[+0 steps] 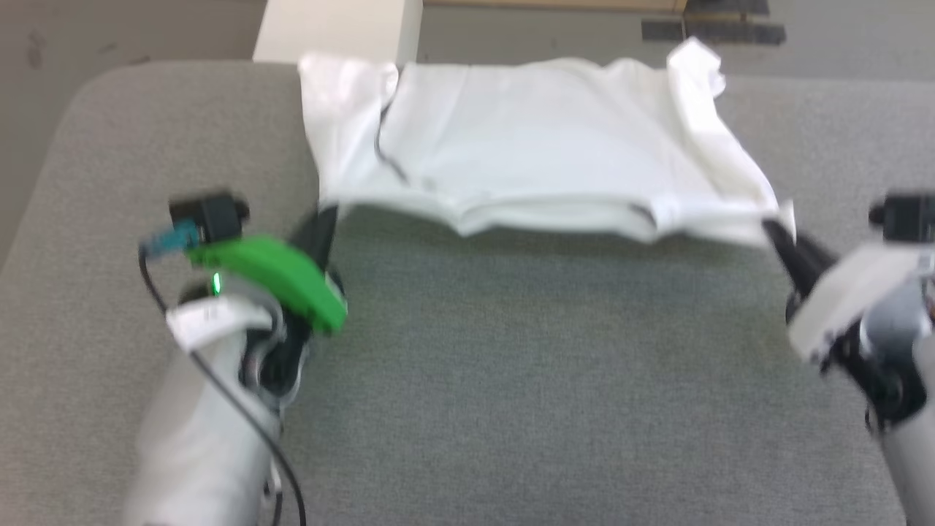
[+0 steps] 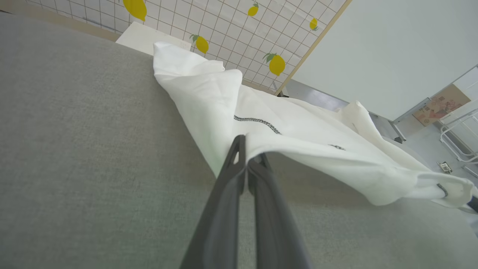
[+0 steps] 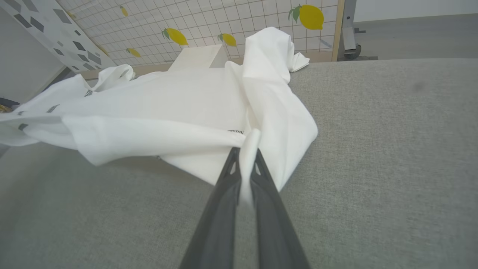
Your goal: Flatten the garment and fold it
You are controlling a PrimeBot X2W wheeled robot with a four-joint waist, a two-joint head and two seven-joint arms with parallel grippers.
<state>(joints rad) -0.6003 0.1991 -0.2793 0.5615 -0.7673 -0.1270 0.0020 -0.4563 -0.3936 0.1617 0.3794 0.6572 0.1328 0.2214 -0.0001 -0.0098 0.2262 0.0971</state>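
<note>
Left end effector [image 1: 330, 213] clamps the garment [image 1: 533, 139] at its 7 o'clock corner; right end effector [image 1: 771, 228] clamps the 5 o'clock corner. Near edge hangs above the grey worktop [image 1: 511, 365]; remainder lies toward 12 o'clock.

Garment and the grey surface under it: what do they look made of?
Garment: thin matte white cloth, probably cotton; it sags and creases softly, with dark flecked seam stitching. Grey surface: matte woven-looking fabric with fine grain, likely upholstery; what lies beneath is hidden.
</note>
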